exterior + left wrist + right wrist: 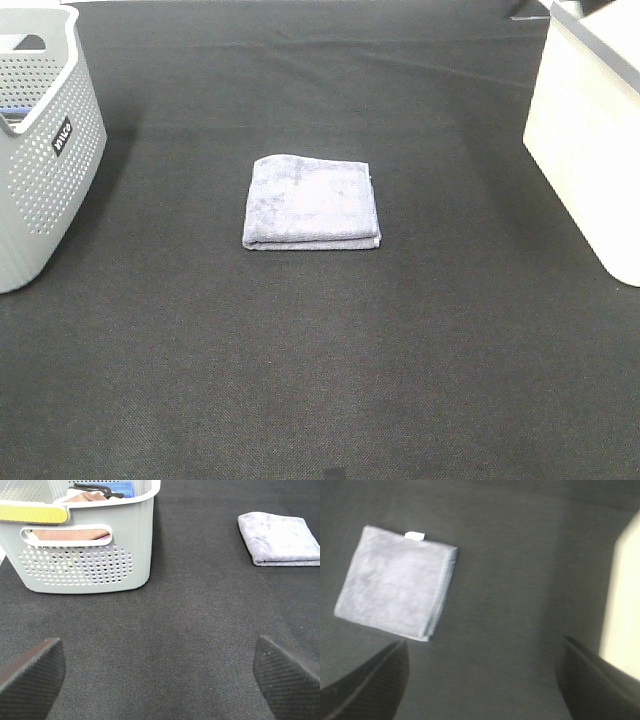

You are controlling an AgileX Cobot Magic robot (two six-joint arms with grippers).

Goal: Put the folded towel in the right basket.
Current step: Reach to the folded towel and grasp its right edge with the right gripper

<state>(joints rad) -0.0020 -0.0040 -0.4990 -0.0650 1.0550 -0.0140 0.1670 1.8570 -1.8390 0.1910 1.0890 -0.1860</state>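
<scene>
While both jaws gape empty, the grey basket [135, 545] holds cloths [70, 532], the towel [312, 202] lying well apart.

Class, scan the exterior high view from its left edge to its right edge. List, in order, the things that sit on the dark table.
grey perforated basket → folded towel → cream basket
</scene>
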